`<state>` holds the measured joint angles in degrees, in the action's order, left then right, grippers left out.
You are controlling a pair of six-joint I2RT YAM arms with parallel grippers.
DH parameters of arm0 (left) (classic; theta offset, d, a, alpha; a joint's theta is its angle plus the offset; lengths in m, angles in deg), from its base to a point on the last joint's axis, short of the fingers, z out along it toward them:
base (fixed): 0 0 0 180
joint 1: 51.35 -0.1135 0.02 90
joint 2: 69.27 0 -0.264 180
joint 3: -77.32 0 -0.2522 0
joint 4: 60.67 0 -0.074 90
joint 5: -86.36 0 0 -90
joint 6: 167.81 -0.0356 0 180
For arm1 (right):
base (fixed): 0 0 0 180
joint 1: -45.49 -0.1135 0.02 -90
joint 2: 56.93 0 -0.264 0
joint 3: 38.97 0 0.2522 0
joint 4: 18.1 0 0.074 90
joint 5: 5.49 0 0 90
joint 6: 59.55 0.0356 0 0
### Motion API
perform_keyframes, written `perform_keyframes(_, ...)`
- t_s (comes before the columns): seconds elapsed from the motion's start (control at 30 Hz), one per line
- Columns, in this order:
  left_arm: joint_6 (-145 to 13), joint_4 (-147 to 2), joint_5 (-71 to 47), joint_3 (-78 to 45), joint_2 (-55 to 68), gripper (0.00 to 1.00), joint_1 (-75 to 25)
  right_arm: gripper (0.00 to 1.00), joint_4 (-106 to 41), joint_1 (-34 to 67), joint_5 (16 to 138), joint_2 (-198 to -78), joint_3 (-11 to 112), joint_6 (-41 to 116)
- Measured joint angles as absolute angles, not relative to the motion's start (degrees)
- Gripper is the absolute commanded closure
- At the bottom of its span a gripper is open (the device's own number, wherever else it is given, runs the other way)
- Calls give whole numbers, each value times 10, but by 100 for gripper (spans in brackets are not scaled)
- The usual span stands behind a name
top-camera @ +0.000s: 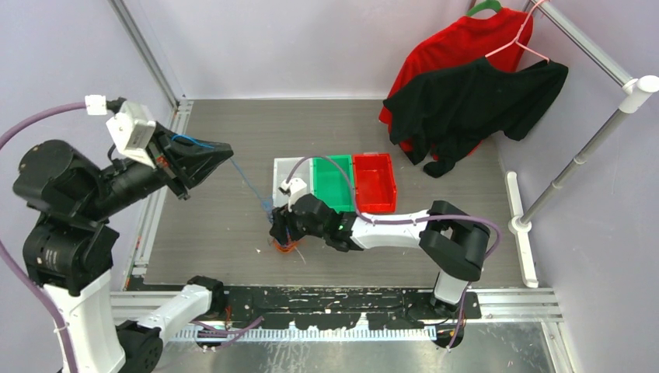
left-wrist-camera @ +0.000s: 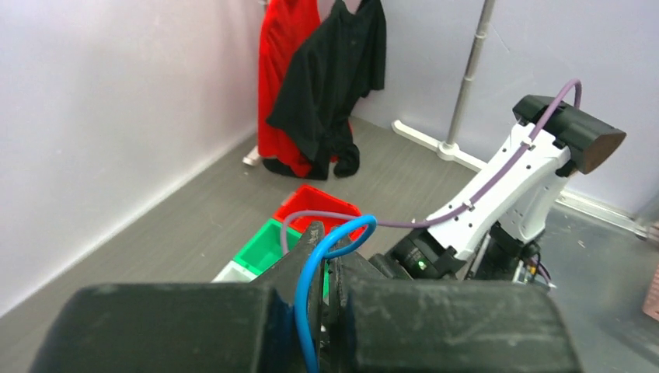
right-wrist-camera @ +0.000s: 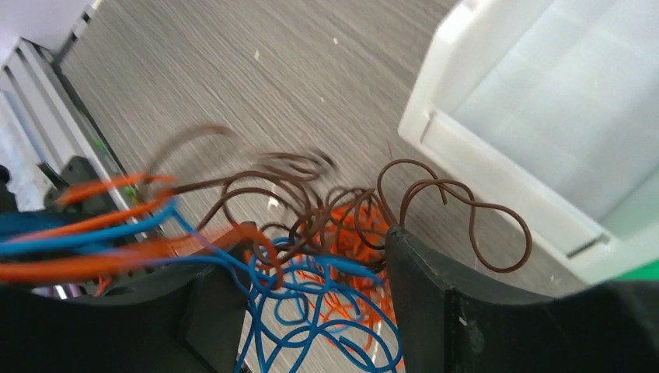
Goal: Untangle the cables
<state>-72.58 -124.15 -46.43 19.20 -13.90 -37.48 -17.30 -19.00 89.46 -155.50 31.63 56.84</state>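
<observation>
We saw the left gripper raised well above the grey wood-grain table. It was clenched on a thin blue cable, which ran in a straight line down to the knot of blue, orange and dark brown cables. That knot lay on the table just beside the white plastic bin. The right gripper sat low at the knot, released, its fingers spread apart with loops lying between them.
</observation>
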Motion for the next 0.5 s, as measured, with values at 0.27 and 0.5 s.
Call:
perform_keyframes(0.27,-745,-1198,-421,213,-159,100,-375,37,-185,-201,910,-1509,254,574)
perform_keyframes(0.5,-765,-1170,-389,232,-160,100,-375,37,-216,-203,930,-1413,195,576)
